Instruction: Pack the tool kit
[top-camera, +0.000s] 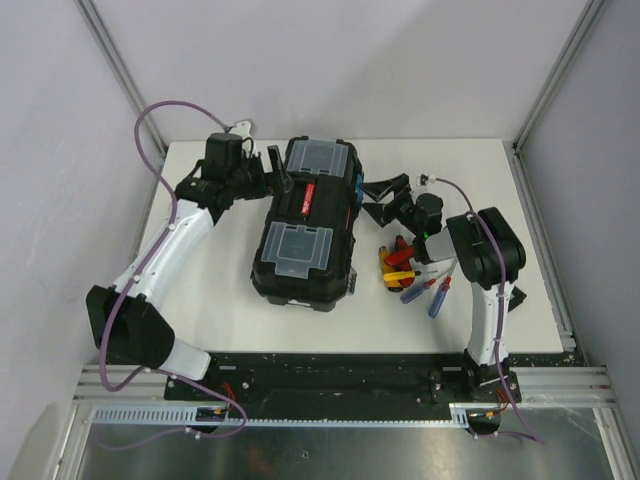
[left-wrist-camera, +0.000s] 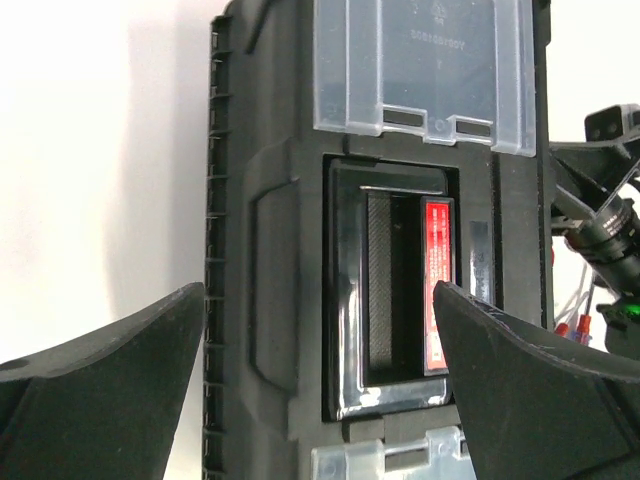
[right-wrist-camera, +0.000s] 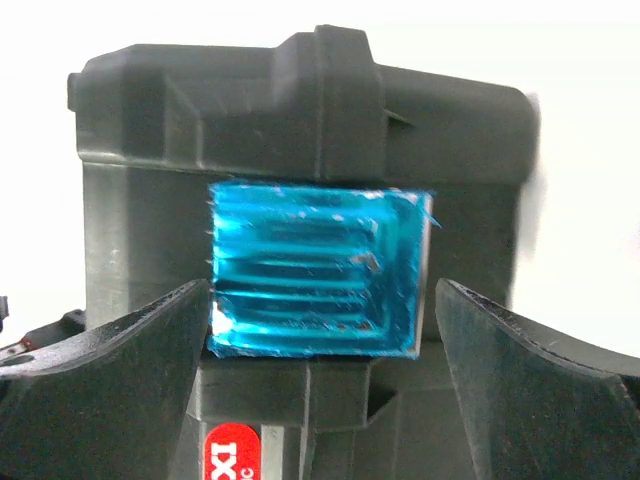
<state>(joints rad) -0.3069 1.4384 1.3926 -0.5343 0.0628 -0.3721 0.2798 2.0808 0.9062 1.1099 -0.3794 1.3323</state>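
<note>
Toolbox shut, screwdrivers lying beside it; left gripper and right gripper both fingers apart, opening step judged in hand, blue latch needing release next.

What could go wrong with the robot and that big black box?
The large black plastic toolbox is shut while the small red, blue and yellow-handled screwdrivers lie outside. The open right pincer faces its blue latch and might slip off, shoving the box. It could also knock the screwdrivers away.
</note>
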